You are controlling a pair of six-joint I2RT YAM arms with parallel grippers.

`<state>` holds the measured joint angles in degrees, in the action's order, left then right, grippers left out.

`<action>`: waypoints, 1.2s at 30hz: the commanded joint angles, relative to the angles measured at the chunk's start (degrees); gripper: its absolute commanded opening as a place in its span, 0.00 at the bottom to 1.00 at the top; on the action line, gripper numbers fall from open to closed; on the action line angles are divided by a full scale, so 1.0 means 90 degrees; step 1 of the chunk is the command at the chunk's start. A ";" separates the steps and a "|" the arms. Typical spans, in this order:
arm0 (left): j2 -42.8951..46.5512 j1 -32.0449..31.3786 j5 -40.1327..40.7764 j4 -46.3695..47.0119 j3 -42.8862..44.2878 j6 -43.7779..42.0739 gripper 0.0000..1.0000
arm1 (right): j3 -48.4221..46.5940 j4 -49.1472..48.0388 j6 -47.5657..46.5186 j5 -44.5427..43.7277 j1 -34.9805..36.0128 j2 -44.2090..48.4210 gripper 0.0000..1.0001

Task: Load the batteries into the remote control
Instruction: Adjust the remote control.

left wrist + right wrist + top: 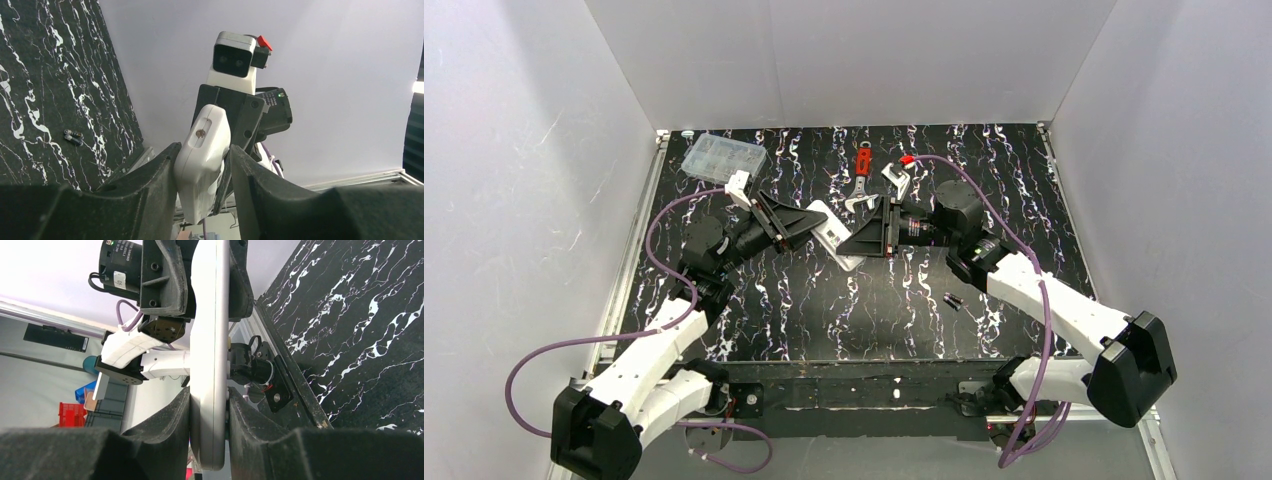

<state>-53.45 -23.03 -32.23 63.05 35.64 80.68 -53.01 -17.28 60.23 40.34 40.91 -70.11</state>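
The white remote control (pixel 832 230) hangs above the middle of the table, held from both ends. My left gripper (pixel 804 222) is shut on its left end, and my right gripper (pixel 864 240) is shut on its right end. In the left wrist view the remote (pixel 205 145) stands end-on between my fingers, with the right gripper behind it. In the right wrist view it shows edge-on (pixel 210 340), clamped between my pads, with the left gripper gripping its far end. Two small dark batteries (pixel 953 300) lie on the table near the right arm. They also show in the left wrist view (pixel 73 137).
A clear plastic compartment box (pixel 722 155) stands at the back left. A red-handled metal wrench (pixel 857 197) lies at the back middle. White walls close three sides of the black marbled table (pixel 824 320).
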 commanded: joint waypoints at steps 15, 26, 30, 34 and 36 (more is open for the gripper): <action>0.0072 -0.0126 -0.0569 0.0563 0.0435 -0.0215 0.33 | -0.0043 -0.0922 0.0766 0.0815 -0.0120 -0.0172 0.01; 0.0011 -0.0222 -0.0522 0.0522 0.0496 -0.0307 0.46 | 0.0061 -0.1411 0.1064 0.1049 -0.0116 -0.0300 0.01; 0.0015 -0.0244 -0.0496 0.0481 0.0496 -0.0348 0.30 | 0.0073 -0.1370 0.1035 0.1050 -0.0117 -0.0284 0.01; -0.0003 -0.0273 -0.0504 0.0379 0.0546 -0.0394 0.06 | 0.0097 -0.1312 0.0915 0.1015 -0.0113 -0.0261 0.01; -0.0006 -0.0286 -0.0537 0.0310 0.0578 -0.0436 0.00 | 0.0068 -0.1115 0.0688 0.0932 -0.0118 -0.0196 0.13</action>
<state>-54.02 -25.08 -35.14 63.02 38.13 77.97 -52.58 -26.11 69.89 49.17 39.77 -72.88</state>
